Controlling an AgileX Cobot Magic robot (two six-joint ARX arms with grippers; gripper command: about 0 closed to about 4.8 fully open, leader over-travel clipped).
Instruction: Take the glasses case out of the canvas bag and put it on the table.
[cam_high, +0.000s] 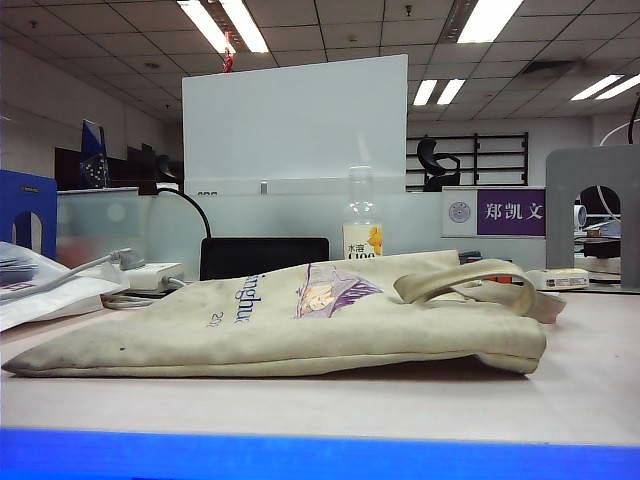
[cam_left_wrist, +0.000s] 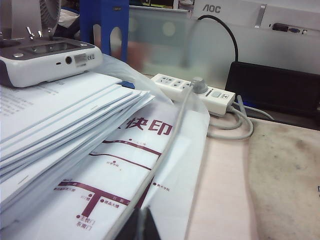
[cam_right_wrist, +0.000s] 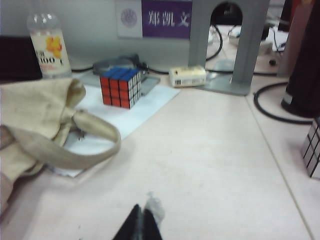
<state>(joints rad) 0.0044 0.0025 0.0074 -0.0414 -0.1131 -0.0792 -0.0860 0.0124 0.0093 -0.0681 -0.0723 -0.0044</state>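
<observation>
The canvas bag (cam_high: 300, 320) lies flat on the table (cam_high: 590, 390), cream with blue lettering and a purple picture, its strap handles (cam_high: 470, 285) looped at the right end. The glasses case is hidden from every view. In the left wrist view my left gripper (cam_left_wrist: 142, 225) is shut with nothing in it, over a plastic-wrapped stack of papers (cam_left_wrist: 75, 130); the bag's edge (cam_left_wrist: 285, 175) lies off to one side. In the right wrist view my right gripper (cam_right_wrist: 141, 222) is shut and empty above bare table (cam_right_wrist: 210, 165), with the bag's mouth (cam_right_wrist: 35, 115) and a handle loop (cam_right_wrist: 95, 132) nearby. Neither gripper shows in the exterior view.
A red and blue Rubik's cube (cam_right_wrist: 120, 87) stands on white paper beyond the bag's handles. A drink bottle (cam_high: 362, 220), a dark monitor base (cam_high: 265, 255) and a power strip (cam_left_wrist: 192, 92) line the back. A grey arch stand (cam_right_wrist: 232, 45) and black cable (cam_right_wrist: 280, 110) sit nearby.
</observation>
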